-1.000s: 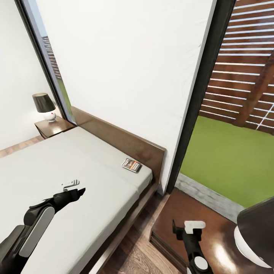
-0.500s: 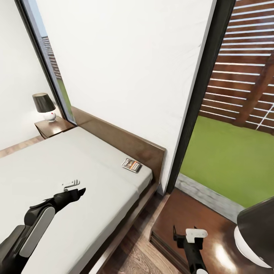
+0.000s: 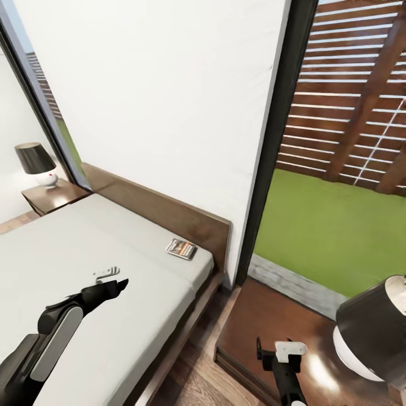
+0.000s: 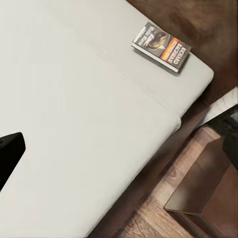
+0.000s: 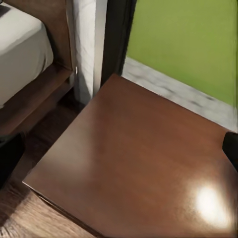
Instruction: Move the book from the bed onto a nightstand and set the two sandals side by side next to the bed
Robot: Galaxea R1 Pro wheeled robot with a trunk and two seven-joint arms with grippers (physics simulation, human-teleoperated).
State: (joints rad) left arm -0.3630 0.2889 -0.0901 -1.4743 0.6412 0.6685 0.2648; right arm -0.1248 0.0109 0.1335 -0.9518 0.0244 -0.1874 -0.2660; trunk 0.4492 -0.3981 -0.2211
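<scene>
The book (image 3: 181, 248), a thin paperback with orange and black print, lies flat on the bed's pale mattress (image 3: 67, 248) near the headboard (image 3: 169, 208) and close to the mattress corner. The left wrist view shows the book (image 4: 161, 47) too. My left gripper (image 3: 107, 274) hovers open over the mattress, well short of the book, with one black fingertip (image 4: 10, 151) at the frame's edge. My right gripper (image 3: 274, 349) hangs open and empty above the near nightstand (image 3: 265, 321), whose glossy brown top (image 5: 134, 163) lies under its fingers. The sandals are out of view.
A black-shaded lamp (image 3: 369, 332) stands on the near nightstand, right of my right gripper. A second nightstand (image 3: 53, 195) with a lamp (image 3: 35, 163) sits beyond the bed. A dark window frame (image 3: 270, 141) and a white wall rise behind the headboard. A strip of plank floor (image 3: 197, 366) separates bed and nightstand.
The whole picture has shifted left, so the camera has turned right. My right gripper sits slightly lower in view. The book has not moved on the bed.
</scene>
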